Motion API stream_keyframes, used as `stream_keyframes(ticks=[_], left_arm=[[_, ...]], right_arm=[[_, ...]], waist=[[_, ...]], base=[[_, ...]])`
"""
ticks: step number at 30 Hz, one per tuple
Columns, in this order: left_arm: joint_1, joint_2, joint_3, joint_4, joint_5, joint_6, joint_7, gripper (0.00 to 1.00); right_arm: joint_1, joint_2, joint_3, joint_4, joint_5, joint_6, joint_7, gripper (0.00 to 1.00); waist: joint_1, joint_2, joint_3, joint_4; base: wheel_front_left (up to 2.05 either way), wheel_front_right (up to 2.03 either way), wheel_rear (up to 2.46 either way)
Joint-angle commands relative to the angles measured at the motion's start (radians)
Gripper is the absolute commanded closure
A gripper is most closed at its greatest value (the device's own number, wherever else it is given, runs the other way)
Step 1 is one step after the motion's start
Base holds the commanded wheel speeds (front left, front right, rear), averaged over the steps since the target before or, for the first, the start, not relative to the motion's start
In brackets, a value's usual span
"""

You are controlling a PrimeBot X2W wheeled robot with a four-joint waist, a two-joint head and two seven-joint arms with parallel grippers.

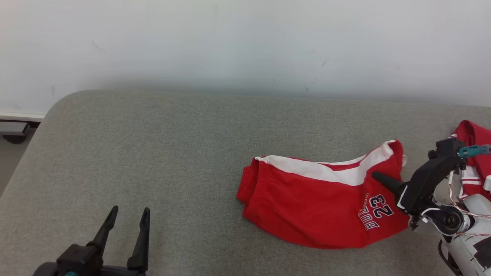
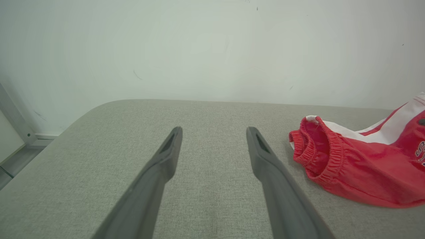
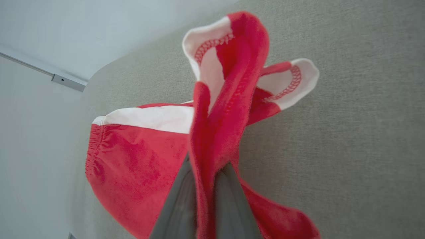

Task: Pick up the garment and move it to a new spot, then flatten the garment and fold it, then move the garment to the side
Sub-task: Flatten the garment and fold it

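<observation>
The garment is a pair of red shorts with a white side stripe and the number 23, lying folded on the grey cushion. My right gripper is shut on the leg-hem end of the garment, with red cloth pinched between its two fingers and lifted into a fold. My left gripper stands open at the lower left, nothing between its fingers. The garment's elastic waistband lies to the right of that gripper, apart from it.
A second red and white cloth lies at the far right edge behind my right arm. The white wall runs along the cushion's back. The cushion's rounded left corner drops to the floor.
</observation>
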Motion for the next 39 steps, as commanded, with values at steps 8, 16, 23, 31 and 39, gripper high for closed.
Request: stream_keyframes(ticks=[8,16,23,31,39], left_arm=[[-0.025,-0.013,-0.031,0.026,-0.006,-0.012,-0.017,0.00],[-0.035,-0.018,-0.043,0.047,-0.008,-0.014,-0.028,0.00],[-0.059,-0.028,-0.062,0.067,-0.009,-0.021,-0.038,0.00],[-0.087,-0.041,-0.083,0.102,-0.014,-0.032,-0.054,0.00],[-0.097,-0.044,-0.088,0.128,-0.020,-0.031,-0.073,0.00]], right_arm=[[0.021,0.031,-0.003,-0.122,0.153,-0.001,0.106,1.00],[-0.005,0.083,0.007,-0.101,0.141,-0.001,0.105,1.00],[-0.063,0.150,0.010,-0.001,0.091,-0.001,0.066,1.00],[-0.129,0.211,0.013,0.114,0.051,-0.001,0.052,1.00],[-0.162,0.236,0.029,0.165,0.020,-0.001,0.052,0.89]], waist=[[-0.0001,-0.0001,-0.007,0.046],[-0.0001,-0.0001,-0.004,0.087],[-0.0001,-0.0001,0.008,0.119],[-0.0001,-0.0001,0.015,0.148],[-0.0001,-0.0001,0.025,0.159]], base=[[0.00,0.00,0.00],[0.00,0.00,0.00],[0.00,0.00,0.00],[0.00,0.00,0.00],[0.00,0.00,0.00]])
